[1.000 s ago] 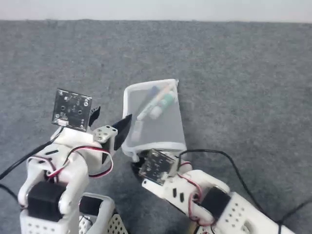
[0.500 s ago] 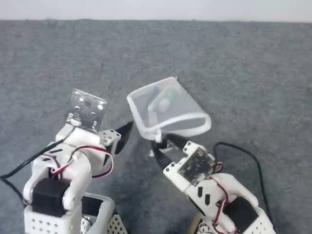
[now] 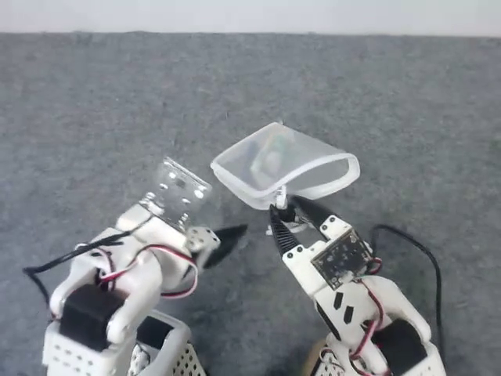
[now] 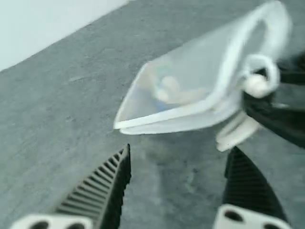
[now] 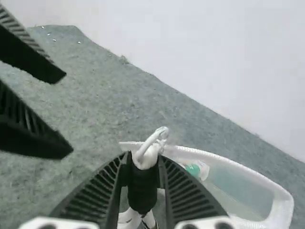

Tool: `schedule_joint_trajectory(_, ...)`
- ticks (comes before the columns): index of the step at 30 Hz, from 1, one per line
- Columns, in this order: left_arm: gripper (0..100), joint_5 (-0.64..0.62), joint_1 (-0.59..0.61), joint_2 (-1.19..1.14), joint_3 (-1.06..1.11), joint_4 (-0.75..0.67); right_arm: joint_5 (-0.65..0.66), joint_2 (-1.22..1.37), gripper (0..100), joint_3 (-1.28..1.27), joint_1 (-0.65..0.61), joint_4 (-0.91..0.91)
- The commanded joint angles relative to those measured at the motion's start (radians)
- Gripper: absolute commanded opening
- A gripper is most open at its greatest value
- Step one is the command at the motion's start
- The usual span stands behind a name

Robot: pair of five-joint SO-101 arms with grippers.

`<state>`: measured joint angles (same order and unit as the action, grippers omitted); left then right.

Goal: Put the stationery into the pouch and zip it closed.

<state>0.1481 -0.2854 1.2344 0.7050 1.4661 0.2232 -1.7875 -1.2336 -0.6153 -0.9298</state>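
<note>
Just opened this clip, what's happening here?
The right gripper is clamped on the white zipper pull of a translucent pouch on the grey carpeted table. Stationery lies inside the pouch, whose mouth looks open, so zipping is not yet done. The left gripper hovers open just short of the pouch, touching nothing.

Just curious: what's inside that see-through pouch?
Inside the pouch lie a few stationery items, one partly green. Its wall blurs them, so their number and kind stay unclear.

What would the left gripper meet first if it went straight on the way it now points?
Most likely the pouch, just ahead of the left gripper and its open jaws, though depth is unclear.
</note>
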Motion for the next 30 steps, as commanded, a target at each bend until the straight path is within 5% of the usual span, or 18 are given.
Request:
schedule_joint_trajectory(1,30,0.026,-0.095,0.009,0.035,-0.017,0.011,-0.030,0.6,0.124,0.018,-0.070)
schedule_joint_trajectory(18,30,0.089,-0.215,0.009,0.318,-0.408,0.017,-0.030,0.6,0.311,0.013,-0.308)
schedule_joint_trajectory(30,30,0.009,-0.293,0.009,0.346,-0.494,0.130,-0.028,0.6,0.310,0.013,-0.320)
